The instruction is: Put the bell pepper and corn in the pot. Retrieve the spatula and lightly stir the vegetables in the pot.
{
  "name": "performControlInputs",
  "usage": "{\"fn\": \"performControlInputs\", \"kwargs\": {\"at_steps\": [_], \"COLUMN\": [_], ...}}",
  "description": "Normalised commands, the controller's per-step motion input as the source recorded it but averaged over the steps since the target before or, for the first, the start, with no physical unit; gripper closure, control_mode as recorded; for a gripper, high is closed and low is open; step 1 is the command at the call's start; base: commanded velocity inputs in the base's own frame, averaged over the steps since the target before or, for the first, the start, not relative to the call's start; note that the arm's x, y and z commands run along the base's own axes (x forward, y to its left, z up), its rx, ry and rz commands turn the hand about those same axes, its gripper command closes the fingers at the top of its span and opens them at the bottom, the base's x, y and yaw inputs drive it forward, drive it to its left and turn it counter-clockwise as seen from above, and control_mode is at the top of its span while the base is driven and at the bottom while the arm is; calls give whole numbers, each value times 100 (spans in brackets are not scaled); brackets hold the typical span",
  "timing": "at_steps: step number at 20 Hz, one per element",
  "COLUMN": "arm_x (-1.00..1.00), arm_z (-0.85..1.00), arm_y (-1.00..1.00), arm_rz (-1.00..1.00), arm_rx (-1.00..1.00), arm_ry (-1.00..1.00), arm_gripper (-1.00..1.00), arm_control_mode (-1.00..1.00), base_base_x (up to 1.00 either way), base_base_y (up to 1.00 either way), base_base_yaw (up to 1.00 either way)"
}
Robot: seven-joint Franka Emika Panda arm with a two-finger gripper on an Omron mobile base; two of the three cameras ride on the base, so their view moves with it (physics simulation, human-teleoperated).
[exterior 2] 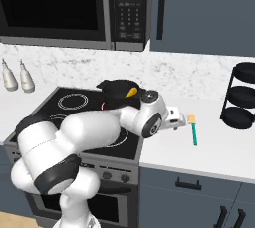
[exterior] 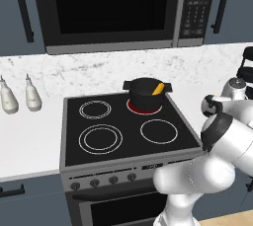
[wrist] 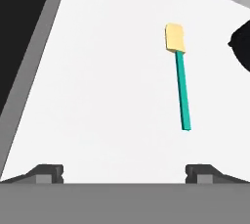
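Green-handled spatula (wrist: 181,78) flat on counter (wrist: 107,96); unlabelled.

1 pot (exterior: 145,94), black, w/ 1 yellow corn (exterior: 157,89) sticking out, left of gripper (exterior 2: 182,119). 1 spatula (wrist: 178,74): green handle, yellow blade, flat on counter (wrist: 107,96) ahead of fingertips, to the right. 4 burner rings on stove (exterior: 126,131); 1 glows red under pot. At least 6 stove knobs (exterior: 103,182) along front edge. 2 white bottles (exterior: 20,95), far left of gripper, side by side. 1 microwave (exterior: 123,8) above. 1 black tiered rack (exterior 2: 240,95), 3 tiers counted, right of gripper. 1 arm, 1 gripper, 2 fingertips (wrist: 46,173).
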Motion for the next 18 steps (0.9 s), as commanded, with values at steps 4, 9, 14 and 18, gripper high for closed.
{"fn": "performControlInputs", "kwargs": {"at_steps": [4,9,14,18], "arm_x": [8,1,14,31], "arm_z": [-6,-15,-58,-51], "arm_y": [-85,-64,-27,-12], "arm_rz": [5,0,0,0], "arm_rx": [11,3,0,0], "arm_ry": [12,15,22,12], "arm_gripper": [-100,-100,-100,-100], "arm_control_mode": [-100,-100,-100,-100], "base_base_x": [0,0,0,0], "base_base_y": [0,0,0,0], "base_base_yaw": [0,0,0,0]}}
